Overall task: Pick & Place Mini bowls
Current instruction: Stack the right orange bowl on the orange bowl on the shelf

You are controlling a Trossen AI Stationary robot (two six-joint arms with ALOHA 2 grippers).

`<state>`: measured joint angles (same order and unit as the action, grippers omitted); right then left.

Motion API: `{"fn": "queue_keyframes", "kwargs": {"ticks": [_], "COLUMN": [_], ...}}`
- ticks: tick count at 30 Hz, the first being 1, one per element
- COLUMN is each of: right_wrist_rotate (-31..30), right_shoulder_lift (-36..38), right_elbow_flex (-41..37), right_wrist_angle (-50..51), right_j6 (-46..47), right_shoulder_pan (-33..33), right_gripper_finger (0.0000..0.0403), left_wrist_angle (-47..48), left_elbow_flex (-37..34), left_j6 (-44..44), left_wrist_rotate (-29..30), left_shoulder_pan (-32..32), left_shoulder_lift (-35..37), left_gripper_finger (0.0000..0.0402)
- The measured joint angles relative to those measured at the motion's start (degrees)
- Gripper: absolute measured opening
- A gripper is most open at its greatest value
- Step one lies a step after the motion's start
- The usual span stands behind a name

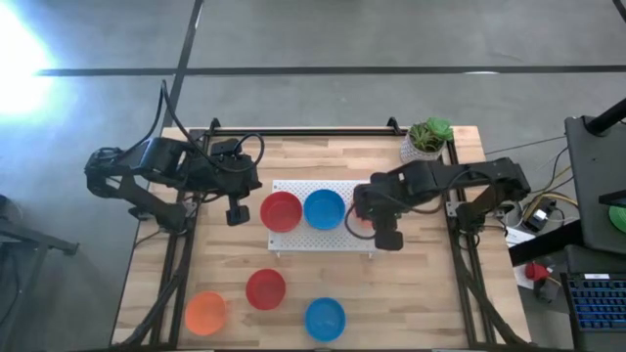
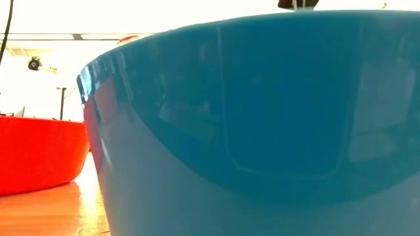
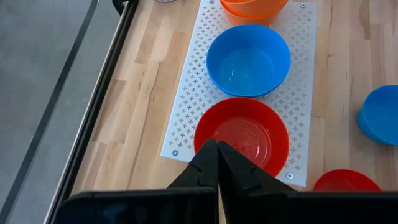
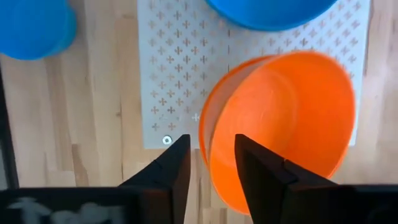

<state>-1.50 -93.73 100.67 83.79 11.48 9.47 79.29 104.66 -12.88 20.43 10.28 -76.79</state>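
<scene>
The right gripper (image 4: pixel 210 163) stands parted astride the tilted rim of a glossy orange bowl (image 4: pixel 280 124) on the white perforated board (image 4: pixel 180 74); left gripper (image 3: pixel 217 165) shut above a smooth red bowl (image 3: pixel 242 134).

I see the white perforated board (image 1: pixel 323 230) filled along its length by a red bowl (image 1: pixel 281 211), a blue bowl (image 1: pixel 324 208) and an orange bowl (image 4: pixel 280 124) under my right gripper (image 1: pixel 388 238). Bare wood lies open between the board and the front bowls: orange (image 1: pixel 205 311), red (image 1: pixel 265 288), blue (image 1: pixel 325 319). The potted plant (image 1: pixel 427 138) blocks the far right corner
</scene>
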Motion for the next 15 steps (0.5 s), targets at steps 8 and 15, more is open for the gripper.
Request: {"fn": "queue_keyframes", "kwargs": {"ticks": [8,15], "right_wrist_rotate": [-2.29,-7.69], "right_shoulder_lift": [0.02,0.01], "right_elbow_flex": [4.01,2.19], "right_wrist_angle": [0.81,-4.7], "right_j6": [-0.19,-1.03], "right_shoulder_pan": [0.0,-0.07], "right_gripper_finger": [0.0132,0.0121], "left_wrist_angle": [0.02,0.02], "left_elbow_flex": [0.0,0.0], "left_j6": [0.0,0.02], "left_wrist_rotate": [0.0,0.0], "left_shoulder_pan": [-0.01,-0.04], "left_shoulder_lift": [-0.01,-0.02], "left_gripper_finger": [0.0,0.0]}}
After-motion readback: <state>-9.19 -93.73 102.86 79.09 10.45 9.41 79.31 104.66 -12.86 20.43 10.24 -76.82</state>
